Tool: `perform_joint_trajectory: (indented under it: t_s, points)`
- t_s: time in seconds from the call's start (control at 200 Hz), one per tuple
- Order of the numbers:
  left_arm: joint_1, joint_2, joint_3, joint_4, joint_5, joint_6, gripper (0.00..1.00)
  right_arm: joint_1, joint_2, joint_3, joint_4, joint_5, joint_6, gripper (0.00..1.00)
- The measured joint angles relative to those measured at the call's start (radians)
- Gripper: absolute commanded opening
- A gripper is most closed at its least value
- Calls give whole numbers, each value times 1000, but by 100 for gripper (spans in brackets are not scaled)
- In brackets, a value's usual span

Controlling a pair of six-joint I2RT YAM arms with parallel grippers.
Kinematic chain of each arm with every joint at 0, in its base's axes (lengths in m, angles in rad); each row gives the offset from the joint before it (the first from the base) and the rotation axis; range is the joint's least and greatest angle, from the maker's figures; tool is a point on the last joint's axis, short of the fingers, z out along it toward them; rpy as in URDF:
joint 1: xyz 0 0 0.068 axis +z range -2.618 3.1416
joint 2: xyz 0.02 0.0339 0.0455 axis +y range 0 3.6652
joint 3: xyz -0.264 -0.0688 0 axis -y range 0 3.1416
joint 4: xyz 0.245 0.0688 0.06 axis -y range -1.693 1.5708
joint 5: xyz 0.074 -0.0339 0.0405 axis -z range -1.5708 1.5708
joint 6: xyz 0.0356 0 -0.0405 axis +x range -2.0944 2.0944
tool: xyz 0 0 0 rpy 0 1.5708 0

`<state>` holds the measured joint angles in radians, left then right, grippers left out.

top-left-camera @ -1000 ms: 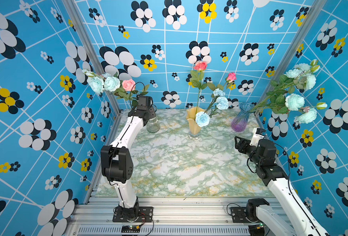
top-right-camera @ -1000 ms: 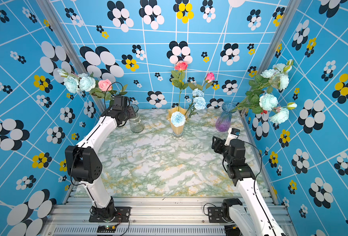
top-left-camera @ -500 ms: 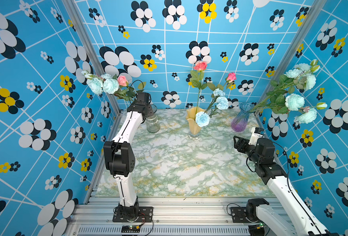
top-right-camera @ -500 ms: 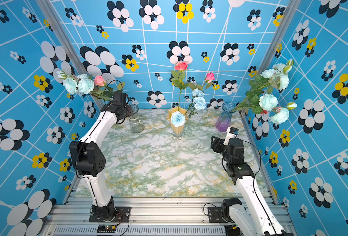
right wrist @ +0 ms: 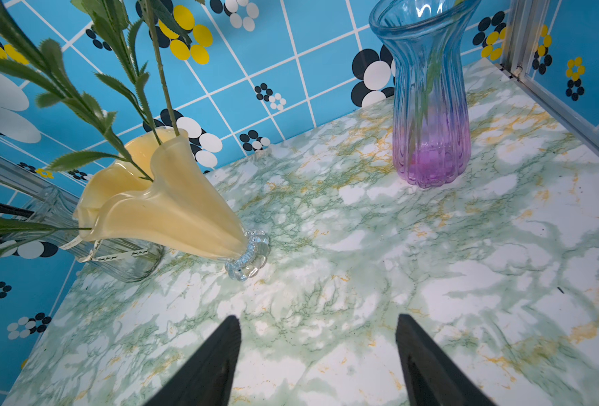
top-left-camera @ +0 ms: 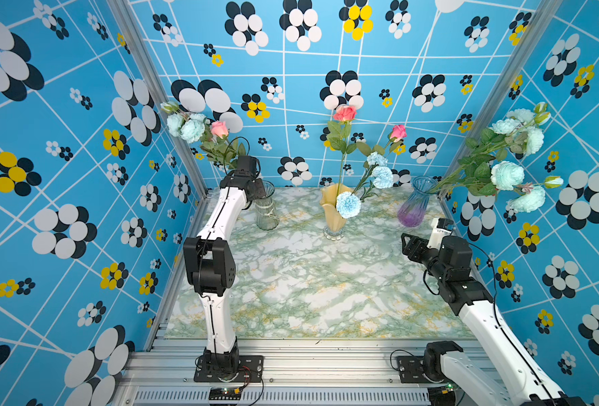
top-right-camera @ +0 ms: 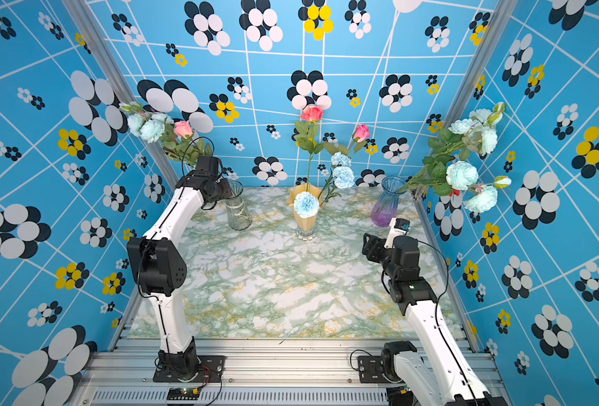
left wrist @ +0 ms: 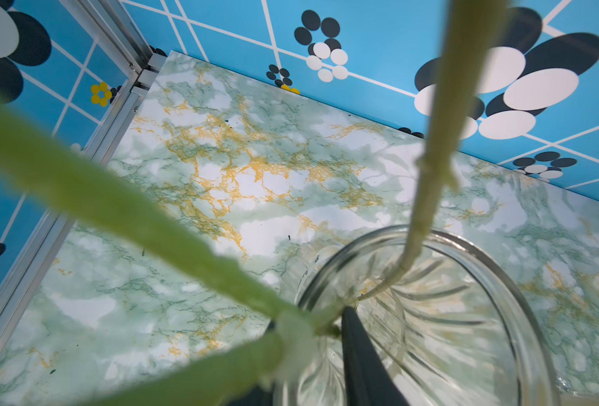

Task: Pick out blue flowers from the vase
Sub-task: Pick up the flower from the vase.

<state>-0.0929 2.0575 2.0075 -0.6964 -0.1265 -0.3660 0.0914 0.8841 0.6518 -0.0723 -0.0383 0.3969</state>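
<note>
Blue flowers (top-left-camera: 185, 126) have risen slightly, stem (left wrist: 292, 328) pinched between the left jaws.

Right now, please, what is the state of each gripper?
Left gripper: around a green stem at the clear vase; whether it grips cannot be told.
Right gripper: open, holding nothing.

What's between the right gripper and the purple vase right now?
Nothing: only bare marble table separates the right gripper from the purple vase, as the right wrist view shows.
</note>
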Motion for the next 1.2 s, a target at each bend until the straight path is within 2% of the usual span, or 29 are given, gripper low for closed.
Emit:
perform_joint_trajectory:
  t_s: [0.2,0.37,0.41,0.53,0.58,0.844,1.074,1.204]
  points:
    - [-2,29,77,-64,45,19,12,0,3,0,0,-2,0,73]
    - [-2,55,130,-100,68,40,9,0,4,0,0,-2,0,73]
    - [-2,56,133,-103,71,45,11,0,4,0,0,-1,0,73]
    - [-2,56,133,-105,78,57,28,0,4,0,0,-1,0,73]
    - [-2,60,133,-113,70,74,32,0,5,0,0,-2,0,73]
    - [1,76,135,-124,71,110,33,0,6,0,0,-2,0,74]
    - [2,96,163,-131,102,128,28,0,11,0,0,-1,0,73]
    - [5,105,184,-147,140,127,16,0,11,0,0,-1,0,73]
